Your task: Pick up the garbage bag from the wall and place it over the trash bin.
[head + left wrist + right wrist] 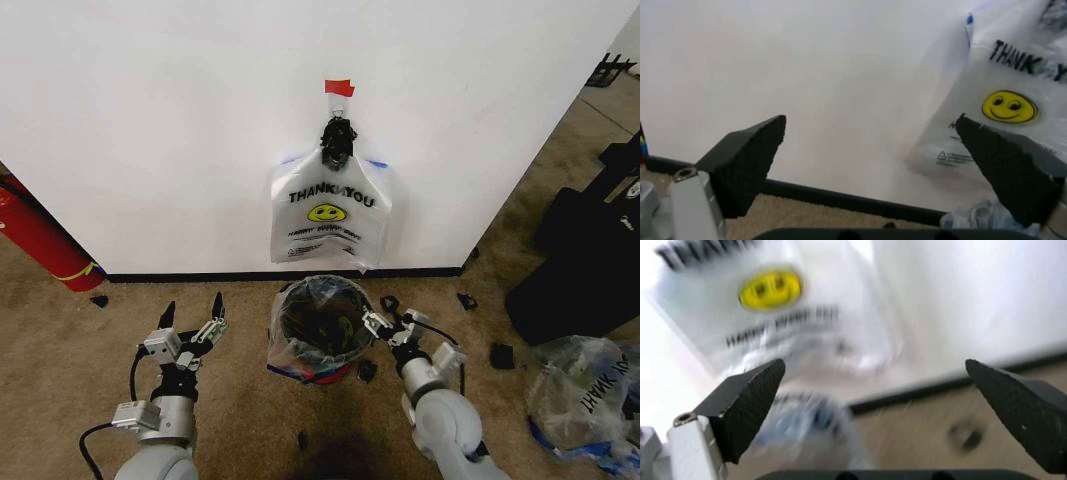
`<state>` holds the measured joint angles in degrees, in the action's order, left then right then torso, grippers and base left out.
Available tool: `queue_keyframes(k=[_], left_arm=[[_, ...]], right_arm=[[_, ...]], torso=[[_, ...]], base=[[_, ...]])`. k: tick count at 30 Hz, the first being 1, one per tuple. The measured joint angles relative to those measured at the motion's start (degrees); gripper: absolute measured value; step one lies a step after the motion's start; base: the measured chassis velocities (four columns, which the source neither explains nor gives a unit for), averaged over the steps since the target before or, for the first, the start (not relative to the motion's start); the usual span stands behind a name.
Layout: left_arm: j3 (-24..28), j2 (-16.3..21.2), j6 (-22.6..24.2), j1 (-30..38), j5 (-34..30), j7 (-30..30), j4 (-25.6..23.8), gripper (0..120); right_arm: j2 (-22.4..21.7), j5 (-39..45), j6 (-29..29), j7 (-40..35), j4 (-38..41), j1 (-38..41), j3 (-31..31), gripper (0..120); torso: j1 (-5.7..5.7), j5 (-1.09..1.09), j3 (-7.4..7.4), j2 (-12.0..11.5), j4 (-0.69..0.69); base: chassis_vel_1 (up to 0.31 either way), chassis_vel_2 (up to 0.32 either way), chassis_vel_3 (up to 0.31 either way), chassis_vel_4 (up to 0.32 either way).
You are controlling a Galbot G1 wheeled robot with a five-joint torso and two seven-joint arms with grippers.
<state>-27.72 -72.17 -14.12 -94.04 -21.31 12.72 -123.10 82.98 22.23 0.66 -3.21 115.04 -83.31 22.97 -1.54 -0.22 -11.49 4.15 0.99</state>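
Left gripper (pixel 193 307) at 8 o'clock of the trash bin (pixel 322 322), jaws spread wide, empty, right gripper (pixel 384 315) at the bin's 3 o'clock rim, also wide open, empty, garbage bag (pixel 330 215) hanging on the wall (pixel 160 130), at 12 o'clock above the bin.

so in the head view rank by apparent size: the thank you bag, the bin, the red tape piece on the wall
1. Translucent white plastic garbage bag with smiley face, largest.
2. Round black trash bin, somewhat smaller, though nearer the camera.
3. Small red tape piece, clearly smallest.
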Motion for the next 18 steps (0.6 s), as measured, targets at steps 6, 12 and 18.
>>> queue_keyframes(k=[6, 12, 18], left_arm=[[1.0, -0.1, -0.6, 0.1, 2.5, 0.0, 0.2, 100], [1.2, 0.3, -0.8, -0.2, 5.2, -0.3, -0.8, 100], [0.8, 0.4, 0.4, -0.6, 3.9, -0.6, -3.0, 100]], right_arm=[[2.1, -11.5, -11.2, -1.5, 6.4, -8.2, 3.4, 100], [4.3, -16.3, -17.2, -2.0, 11.4, -17.1, 6.0, 100], [6.2, -18.8, -18.8, -0.7, 15.8, -21.8, 6.9, 100]], torso=[[0.00, -0.01, 0.00, 0.0, 0.00], [0.00, -0.01, 0.00, 0.0, 0.01], [0.00, 0.00, 0.01, 0.0, -0.01]], base=[[0.000, 0.000, 0.000, 0.000], [0.000, 0.000, 0.000, 0.000], [0.000, 0.000, 0.000, 0.000]])
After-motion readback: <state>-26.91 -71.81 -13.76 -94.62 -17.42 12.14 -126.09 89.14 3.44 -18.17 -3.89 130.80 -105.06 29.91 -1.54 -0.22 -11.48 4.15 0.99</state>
